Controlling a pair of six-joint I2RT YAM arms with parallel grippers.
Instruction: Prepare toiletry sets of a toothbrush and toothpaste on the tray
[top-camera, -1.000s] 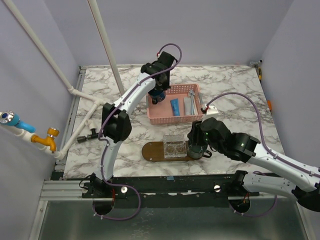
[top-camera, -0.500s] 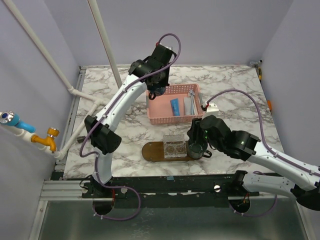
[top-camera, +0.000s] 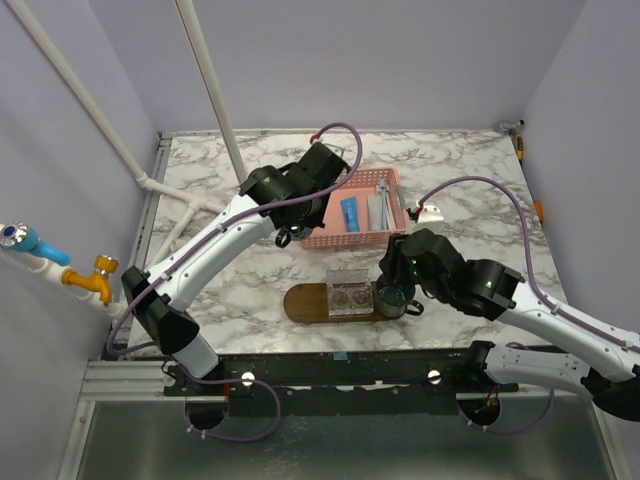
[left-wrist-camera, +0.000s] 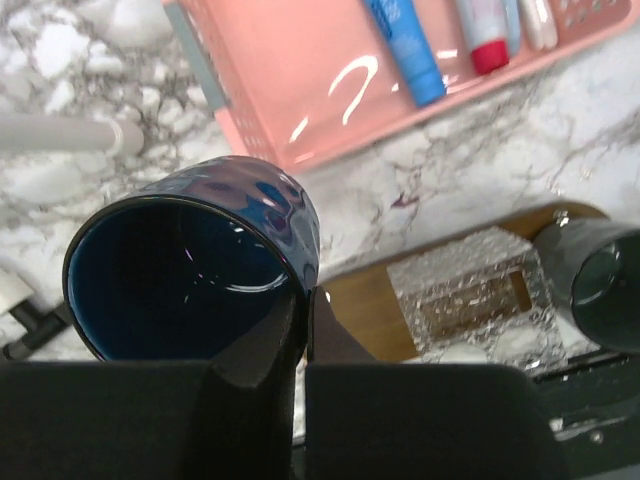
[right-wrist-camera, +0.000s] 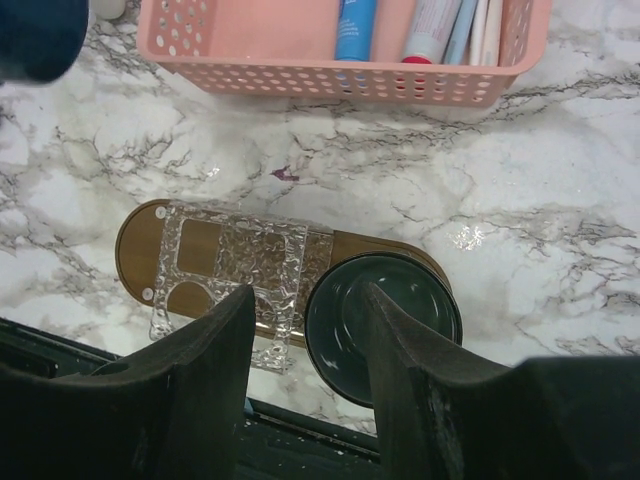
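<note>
Nearest to us, the tray (top-camera: 300, 303) lies along the front edge of the table, carrying a clear holder (top-camera: 349, 293) and, at its right end, a dark cup (right-wrist-camera: 385, 320). The right pincer (right-wrist-camera: 307, 292) hangs just over that cup with its fingers apart, gripping nothing.

Further in, the left pincer (left-wrist-camera: 300, 297) is clamped on the rim of a blue cup (left-wrist-camera: 180, 270), held in the air between tray and basket.

Beyond that, the pink basket (right-wrist-camera: 300, 80) holds what we need: a blue toothpaste tube (right-wrist-camera: 355, 25) and, at the right side, the white toothbrushes (right-wrist-camera: 484, 22), none yet on the tray.

We judge the tube light, soft and rather slick, best pinched across its flat body. The brushes look stiff, thin and crowded together, so we would take one across the handle
</note>
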